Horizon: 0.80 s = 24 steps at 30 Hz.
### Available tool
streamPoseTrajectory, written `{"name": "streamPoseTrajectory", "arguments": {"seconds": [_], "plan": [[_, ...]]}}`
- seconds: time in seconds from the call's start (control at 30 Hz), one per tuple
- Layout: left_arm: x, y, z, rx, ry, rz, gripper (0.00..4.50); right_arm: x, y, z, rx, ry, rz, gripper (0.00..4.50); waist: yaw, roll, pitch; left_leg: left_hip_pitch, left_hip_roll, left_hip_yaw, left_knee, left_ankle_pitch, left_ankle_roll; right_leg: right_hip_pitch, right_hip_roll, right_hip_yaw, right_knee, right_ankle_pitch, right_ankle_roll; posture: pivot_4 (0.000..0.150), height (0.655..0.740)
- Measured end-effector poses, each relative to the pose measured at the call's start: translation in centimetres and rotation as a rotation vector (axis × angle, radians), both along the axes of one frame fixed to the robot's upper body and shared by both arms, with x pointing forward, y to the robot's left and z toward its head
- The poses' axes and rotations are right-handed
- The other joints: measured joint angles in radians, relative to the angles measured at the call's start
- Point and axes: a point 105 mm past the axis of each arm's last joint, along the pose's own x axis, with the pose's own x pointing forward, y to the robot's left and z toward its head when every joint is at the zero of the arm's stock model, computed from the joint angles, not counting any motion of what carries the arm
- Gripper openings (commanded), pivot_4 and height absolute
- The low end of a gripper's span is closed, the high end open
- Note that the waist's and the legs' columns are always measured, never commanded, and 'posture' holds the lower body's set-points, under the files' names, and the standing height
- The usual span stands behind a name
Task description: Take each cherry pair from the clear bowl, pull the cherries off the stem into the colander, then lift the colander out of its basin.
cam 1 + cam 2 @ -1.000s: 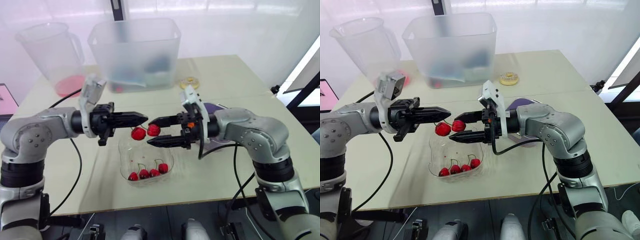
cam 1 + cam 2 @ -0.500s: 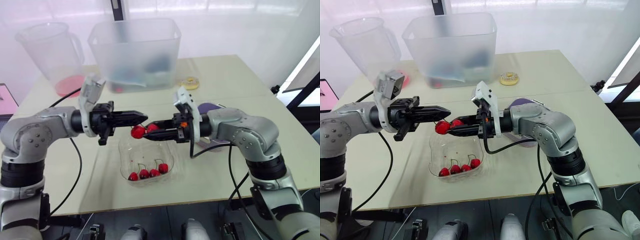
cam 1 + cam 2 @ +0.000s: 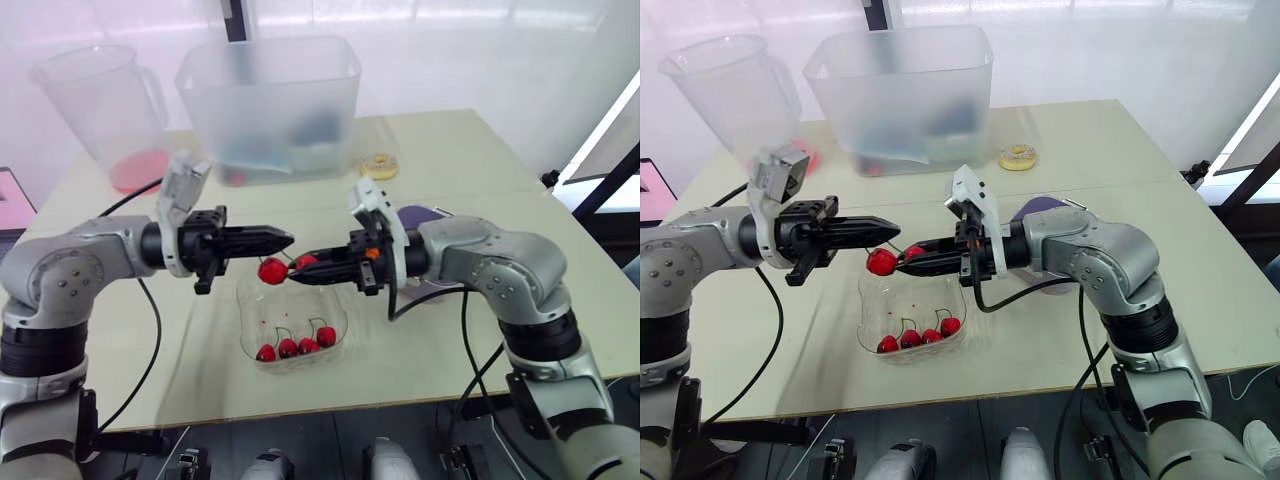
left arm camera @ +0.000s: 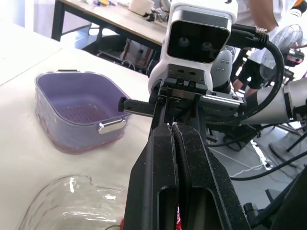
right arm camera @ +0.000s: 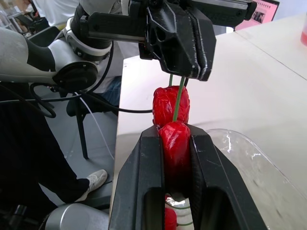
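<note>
Left gripper (image 3: 288, 238): jaws pinched together on the thin green stem (image 5: 178, 98) that joins two cherries, held in the air above the bowl.
Right gripper (image 5: 173, 132): jaws clamped on one glossy red cherry (image 5: 175, 143); its tips face the left gripper's, very near.
Second cherry (image 3: 270, 270): hangs free from the stem, just beside the gripped one.
Clear plastic bowl (image 3: 340, 312): near the middle of the front edge of the beige table (image 3: 450, 150), with more stemmed cherries (image 3: 296, 346) inside.
Purple square colander (image 4: 76, 112): behind the right arm, toward the table's right edge.
</note>
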Motion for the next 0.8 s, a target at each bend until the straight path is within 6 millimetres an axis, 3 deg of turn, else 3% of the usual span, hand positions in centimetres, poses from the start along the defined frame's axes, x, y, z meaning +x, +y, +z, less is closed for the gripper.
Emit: {"name": "streamPoseTrajectory", "arguments": {"seconds": [0.23, 0.43, 0.63, 0.8], "plan": [[0.0, -0.3, -0.5, 0.018, 0.013, -0.007, 0.0, 0.3, -0.9, -0.8, -0.009, 0.024, -0.024, 0.41, 0.001, 0.0, 0.0, 0.0, 0.0, 0.0, 0.0, 0.0, 0.0, 0.0, 0.0, 0.0, 0.0, 0.0, 0.0, 0.15, 0.74], [0.2, -0.3, -0.2, 0.005, -0.007, -0.002, 0.0, 1.8, -3.9, -3.8, -0.072, 0.112, -0.117, 0.41, 0.003, 0.0, 0.0, 0.0, -0.001, 0.001, 0.0, 0.0, 0.0, 0.0, 0.0, 0.0, 0.0, 0.0, 0.0, 0.15, 0.74], [0.2, -0.5, -0.2, -0.006, -0.005, -0.006, 0.0, 2.0, -5.3, -2.6, -0.068, 0.099, -0.106, 0.41, 0.001, 0.0, 0.0, 0.0, -0.001, 0.002, 0.0, 0.0, 0.0, 0.001, 0.0, 0.0, -0.001, 0.0, 0.0, 0.15, 0.74], [0.4, -0.4, -0.2, -0.004, -0.005, 0.011, 0.0, 5.1, -9.8, 1.1, -0.088, -0.039, -0.284, 0.41, 0.012, 0.0, 0.0, 0.0, -0.001, 0.003, 0.001, 0.0, 0.0, 0.001, 0.0, 0.0, -0.002, 0.0, 0.0, 0.15, 0.74]]}}
